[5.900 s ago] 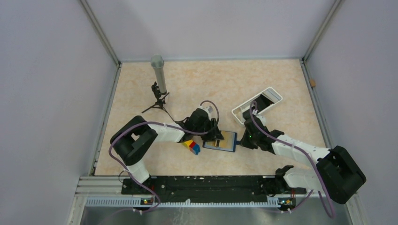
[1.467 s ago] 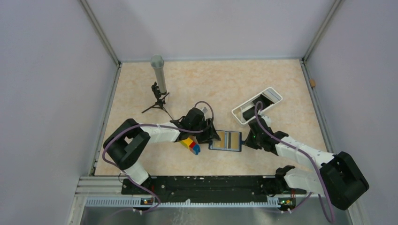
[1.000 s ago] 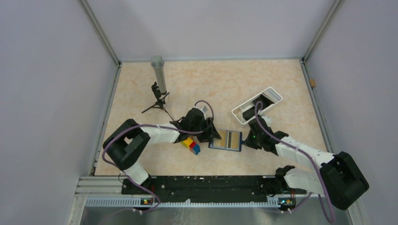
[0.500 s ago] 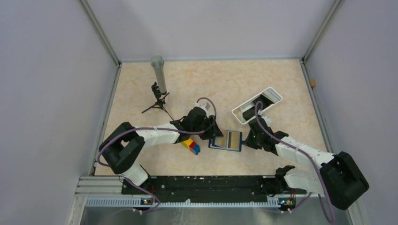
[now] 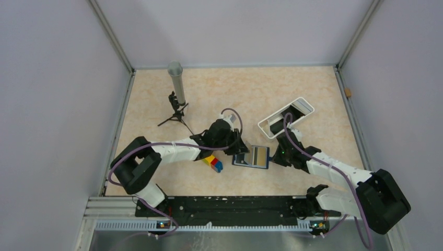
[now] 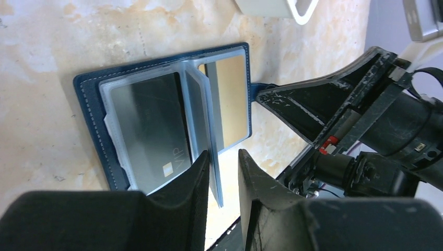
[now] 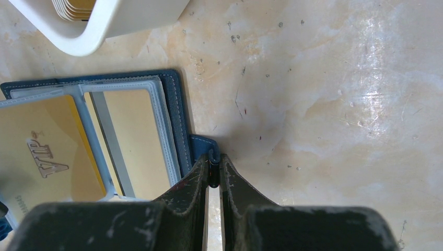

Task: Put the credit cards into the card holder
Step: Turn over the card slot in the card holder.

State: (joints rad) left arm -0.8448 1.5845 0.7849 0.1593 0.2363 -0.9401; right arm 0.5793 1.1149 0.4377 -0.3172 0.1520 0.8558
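Risk: left end effector (image 6: pixel 223 158), narrow around sleeve leaf (image 6: pixel 201 104), could crease it. Second risk: right end effector (image 7: pixel 214 159), clamped on card holder (image 7: pixel 175 104) tab (image 7: pixel 201 144), slips.

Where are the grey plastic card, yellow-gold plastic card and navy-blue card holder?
Grey plastic card (image 6: pixel 149 125): left wrist view, face centre.
Yellow-gold plastic card (image 7: pixel 52 136): right wrist view, printed face.
Navy-blue card holder (image 6: pixel 95 115): left wrist view, stitched edge.

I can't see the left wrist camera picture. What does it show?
A navy card holder lies open on a beige table, a grey card in one pocket and a gold card in another. The left gripper straddles a raised clear sleeve; the right gripper pinches the holder's tab.
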